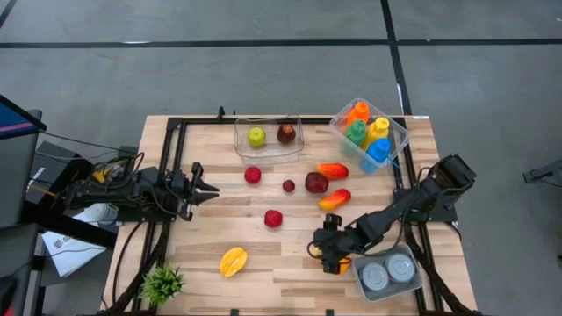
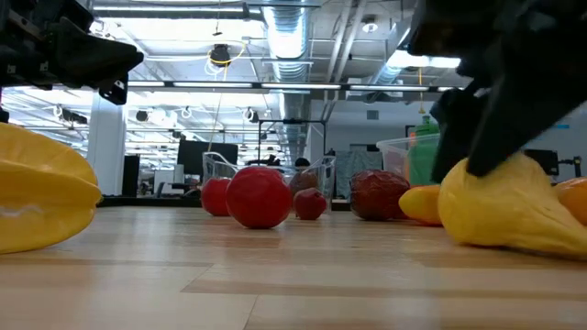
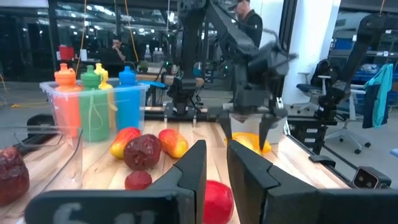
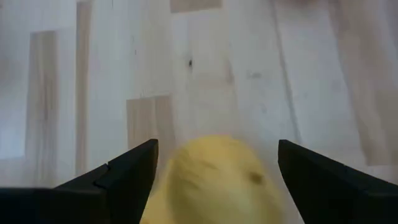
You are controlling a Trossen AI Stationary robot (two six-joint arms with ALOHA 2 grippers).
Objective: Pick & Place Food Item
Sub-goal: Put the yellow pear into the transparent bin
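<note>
A yellow food item (image 4: 214, 180) lies on the wooden table near its right front, also visible in the high view (image 1: 313, 252) and the low view (image 2: 509, 215). My right gripper (image 4: 217, 168) slants down over it, open, with one finger on each side of the item and a gap showing at both. At the table's left edge my left gripper (image 1: 209, 188) points level, a narrow gap between its fingers (image 3: 193, 171) and nothing in it.
Red balls (image 1: 273, 219), a dark red fruit (image 1: 316, 183) and red-and-yellow mangoes (image 1: 335, 199) lie mid-table. A yellow starfruit (image 1: 233, 261) sits near the front. A clear box (image 1: 269, 151) and a bin of bottles (image 1: 369, 132) stand at the back. A tray of cans (image 1: 386, 272) is front right.
</note>
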